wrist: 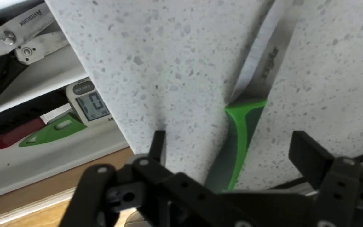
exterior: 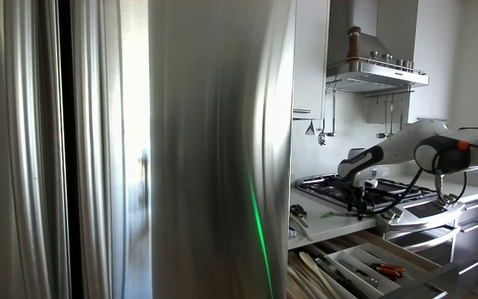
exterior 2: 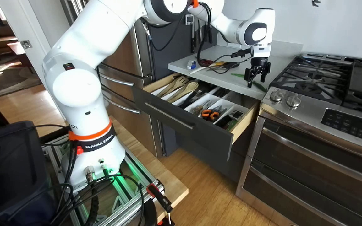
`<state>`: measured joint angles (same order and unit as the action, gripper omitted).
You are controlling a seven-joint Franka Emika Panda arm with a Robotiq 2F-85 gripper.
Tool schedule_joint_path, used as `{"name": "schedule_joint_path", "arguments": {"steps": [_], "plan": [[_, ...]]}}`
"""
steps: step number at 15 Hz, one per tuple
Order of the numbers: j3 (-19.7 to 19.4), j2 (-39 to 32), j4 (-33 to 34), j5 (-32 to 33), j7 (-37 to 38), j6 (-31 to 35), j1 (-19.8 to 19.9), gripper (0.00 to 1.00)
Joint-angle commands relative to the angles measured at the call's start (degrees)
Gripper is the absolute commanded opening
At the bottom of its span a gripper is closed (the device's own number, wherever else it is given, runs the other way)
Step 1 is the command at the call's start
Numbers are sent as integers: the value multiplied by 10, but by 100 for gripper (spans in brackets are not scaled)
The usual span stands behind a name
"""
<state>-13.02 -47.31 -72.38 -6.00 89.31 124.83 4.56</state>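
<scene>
The green-handled knife [wrist: 247, 105] lies flat on the counter [wrist: 169, 63], near the front edge and beside the stove [exterior 2: 309, 113]. In the wrist view, its long axis runs steeply from the handle at lower centre to the blade at the top, inclined to the right. The blade extends past the top of that view; its tip is not visible there. The axis is oblique to the front edge of the counter: the handle end is nearer the edge, and the blade diverges from it. In an exterior view, the handle end is directed toward the stove.

The hand [wrist: 228, 142] points downward over the handle. Its fingers are spread, one to each side of the handle, with a visible gap at both sides; nothing is gripped. The body of the hand hides the handle butt. Clearance above the counter is small.

Below the counter, the drawer [exterior 2: 200, 138] is extended. It contains wooden utensils [exterior 2: 191, 87], orange-handled shears [wrist: 33, 23], and, in one compartment, a timer [wrist: 91, 105] and a red-handled tool [wrist: 16, 134].
</scene>
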Motion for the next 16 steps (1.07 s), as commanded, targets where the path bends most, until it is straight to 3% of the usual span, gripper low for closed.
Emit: {"name": "schedule_joint_path", "arguments": {"steps": [1, 6, 10, 14, 16], "plan": [[14, 52, -95, -17, -6, 59, 12, 100], [19, 71, -120, -26, -16, 59, 22, 99], [25, 60, -95, -36, -21, 39, 30, 94], [27, 47, -74, -35, -21, 33, 32, 97], [30, 43, -65, -38, -21, 26, 35, 88]]}}
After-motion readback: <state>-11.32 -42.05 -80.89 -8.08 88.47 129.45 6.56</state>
